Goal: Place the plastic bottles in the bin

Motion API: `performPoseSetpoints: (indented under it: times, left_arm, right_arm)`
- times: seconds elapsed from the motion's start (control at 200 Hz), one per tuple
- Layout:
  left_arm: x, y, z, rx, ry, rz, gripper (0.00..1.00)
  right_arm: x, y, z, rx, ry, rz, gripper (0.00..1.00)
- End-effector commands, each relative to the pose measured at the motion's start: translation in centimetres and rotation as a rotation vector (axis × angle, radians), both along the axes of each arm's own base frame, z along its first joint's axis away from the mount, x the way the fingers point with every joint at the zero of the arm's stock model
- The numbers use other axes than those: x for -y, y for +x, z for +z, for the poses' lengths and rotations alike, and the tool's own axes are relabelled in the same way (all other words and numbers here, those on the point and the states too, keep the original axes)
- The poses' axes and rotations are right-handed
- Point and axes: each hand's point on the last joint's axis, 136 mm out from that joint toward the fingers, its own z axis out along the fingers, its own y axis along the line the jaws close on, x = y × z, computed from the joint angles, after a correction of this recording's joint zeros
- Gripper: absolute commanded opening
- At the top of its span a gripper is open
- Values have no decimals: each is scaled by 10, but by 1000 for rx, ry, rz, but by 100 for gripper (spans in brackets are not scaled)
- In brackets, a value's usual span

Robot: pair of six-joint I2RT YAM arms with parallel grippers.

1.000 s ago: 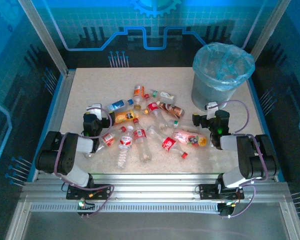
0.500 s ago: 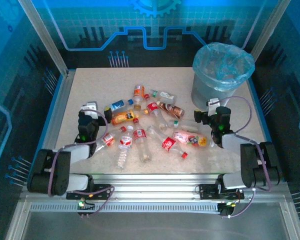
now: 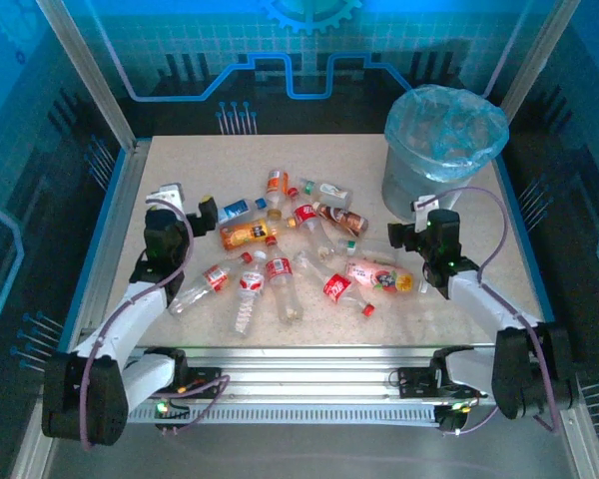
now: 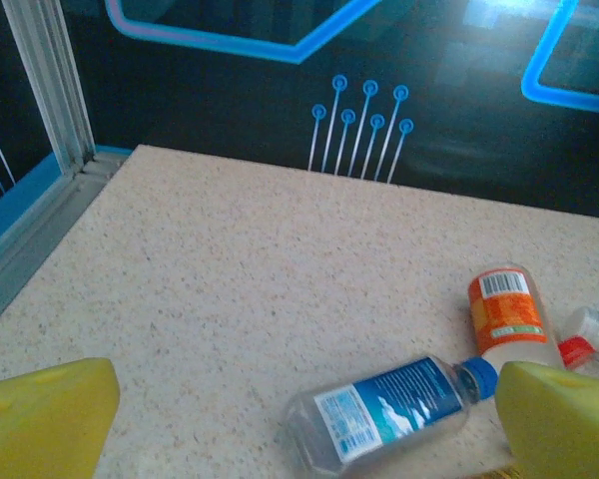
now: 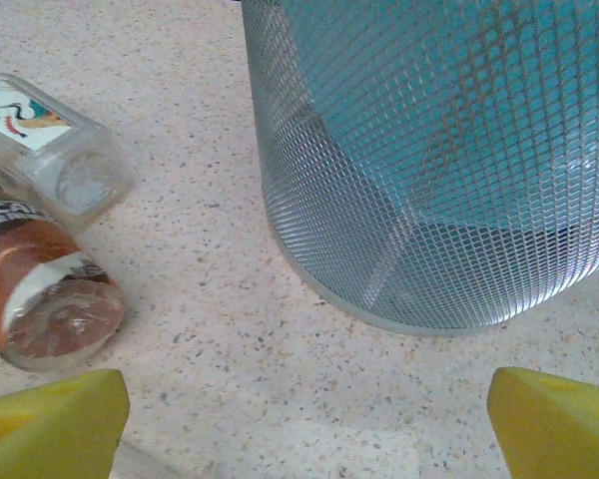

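Note:
Several plastic bottles [image 3: 290, 249] lie scattered on the middle of the table. The bin [image 3: 444, 150], grey mesh with a light-blue bag, stands at the back right. My left gripper [image 3: 187, 203] is open at the left edge of the pile. A clear blue-label bottle [image 4: 399, 409] lies on its side just ahead of its jaws [image 4: 309, 419], nearer the right finger. An orange-label bottle [image 4: 506, 309] lies beyond it. My right gripper [image 3: 407, 222] is open over bare table [image 5: 304, 424], just in front of the bin's mesh wall [image 5: 439, 170].
A brown-label bottle [image 5: 45, 289] and a clear white-label bottle [image 5: 40, 140] lie left of the right gripper. The table's left rail [image 4: 50, 90] and raised edge run close to the left gripper. Bare tabletop [image 4: 260, 259] stretches ahead of the left gripper.
Both grippers have risen. The left gripper has moved back and left, away from the blue-label bottle. The right gripper has stayed near the bin's foot.

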Motion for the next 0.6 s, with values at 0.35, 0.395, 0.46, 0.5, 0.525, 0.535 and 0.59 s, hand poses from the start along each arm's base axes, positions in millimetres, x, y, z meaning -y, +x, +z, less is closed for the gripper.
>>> performPoseSetpoints:
  times: [0.35,0.395,0.46,0.5,0.525,0.535,0.59]
  left_arm:
    - [71,-29,32,-154,49,-233,92]
    - [80,-33,34,-168,58,-279,91]
    - [92,-40,37,-184,58,-342,91]
    - [99,-45,41,-190,52,-385,90]
    - [104,-49,44,-192,47,-419,90]
    - [106,-51,46,-192,46,-432,90]
    - [116,-62,54,-200,42,-505,90]
  right_arm:
    - [-88,-70,44,-107,151,234,87]
    - [-102,-76,52,-126,175,287,88]
    - [-124,-84,61,-176,211,357,87]
    - [-137,-88,66,-212,227,396,86]
    - [-146,-90,69,-234,232,421,86]
    - [-151,-90,73,-236,234,434,86]
    - [-169,-94,76,-290,216,475,85]
